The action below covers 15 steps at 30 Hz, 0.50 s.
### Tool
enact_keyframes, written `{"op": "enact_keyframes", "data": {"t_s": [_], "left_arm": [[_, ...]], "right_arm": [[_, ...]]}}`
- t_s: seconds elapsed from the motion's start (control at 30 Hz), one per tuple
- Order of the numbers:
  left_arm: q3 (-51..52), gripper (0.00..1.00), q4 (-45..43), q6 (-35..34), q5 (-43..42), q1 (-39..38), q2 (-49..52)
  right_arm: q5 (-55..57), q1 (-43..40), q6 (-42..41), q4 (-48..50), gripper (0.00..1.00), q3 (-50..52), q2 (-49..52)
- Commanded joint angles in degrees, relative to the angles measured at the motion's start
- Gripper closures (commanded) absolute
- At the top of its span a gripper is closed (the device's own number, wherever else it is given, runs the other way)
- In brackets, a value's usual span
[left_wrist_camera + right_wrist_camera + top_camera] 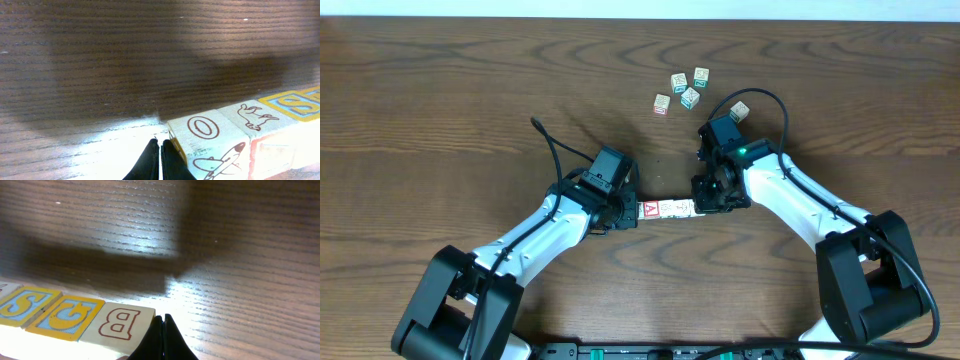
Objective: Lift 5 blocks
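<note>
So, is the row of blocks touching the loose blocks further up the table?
No, the row of blocks lies clearly apart from the loose blocks, with bare table between them.

Worktop (440, 110): dark brown wood with the grain running side to side; it fills nearly the whole overhead view.
Far edge: a pale strip (640, 8) runs along the top, beyond the wood.
Loose cubes: five small cream cubes lie free toward the far side, four in a close cluster (678, 82) and one (739, 111) apart to their right; the prints are too small to read.
Shadows: a broad dark patch (150, 75) in the left wrist view and another (100, 265) in the right wrist view.
Glare: a bright sheen (150, 242) lies on the grain.
</note>
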<state>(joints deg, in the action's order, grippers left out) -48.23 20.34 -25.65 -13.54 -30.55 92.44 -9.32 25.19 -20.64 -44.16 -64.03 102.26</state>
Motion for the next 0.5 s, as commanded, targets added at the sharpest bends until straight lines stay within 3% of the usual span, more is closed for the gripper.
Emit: {"op": "enact_keyframes", "data": {"t_s": [0.0, 0.47], "left_arm": [[-2.27, 0.92, -3.34, 1.18, -14.53, -3.82, -2.25], [-2.29, 0.93, -3.34, 1.18, -14.32, -3.82, -5.7]], "right_arm": [[-20.48, 3.63, 0.02, 1.33, 0.99, -3.93, -1.99], [-19.61, 3.63, 0.09, -0.04, 0.99, -4.96, -3.72]]}}
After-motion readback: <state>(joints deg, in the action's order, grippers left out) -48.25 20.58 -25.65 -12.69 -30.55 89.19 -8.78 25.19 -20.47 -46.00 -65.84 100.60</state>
